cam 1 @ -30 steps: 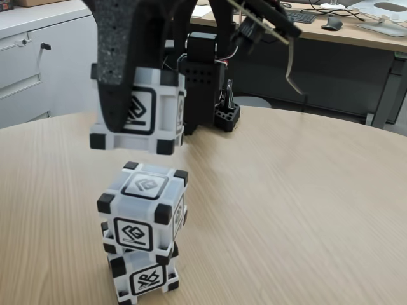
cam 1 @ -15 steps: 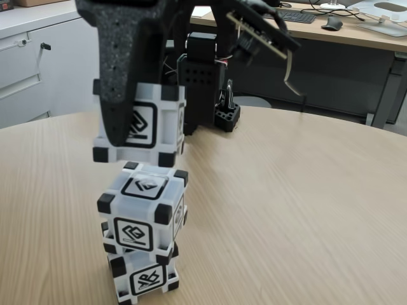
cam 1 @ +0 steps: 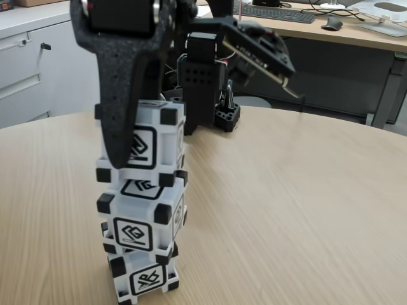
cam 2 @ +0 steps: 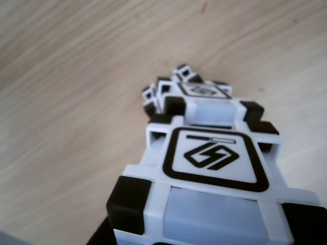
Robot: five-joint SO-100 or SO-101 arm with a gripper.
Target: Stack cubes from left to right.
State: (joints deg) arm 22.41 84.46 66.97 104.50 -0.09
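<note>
Black claw grips top cube over two-cube stack; other view shows its S-symbol face.

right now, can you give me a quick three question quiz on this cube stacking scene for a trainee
1. True or false: in the fixed view, the top cube is gripped by the gripper.
2. How many cubes stand in the column on the wooden table?
A. one
B. two
C. three
3. Fill in: directly under the top cube sits the ____ cube.

Key:
1. True. The black jaws are closed on its sides.
2. C. The top cube, the middle cube and the bottom cube line up one above another, though whether the top one has fully settled cannot be told.
3. middle
</note>
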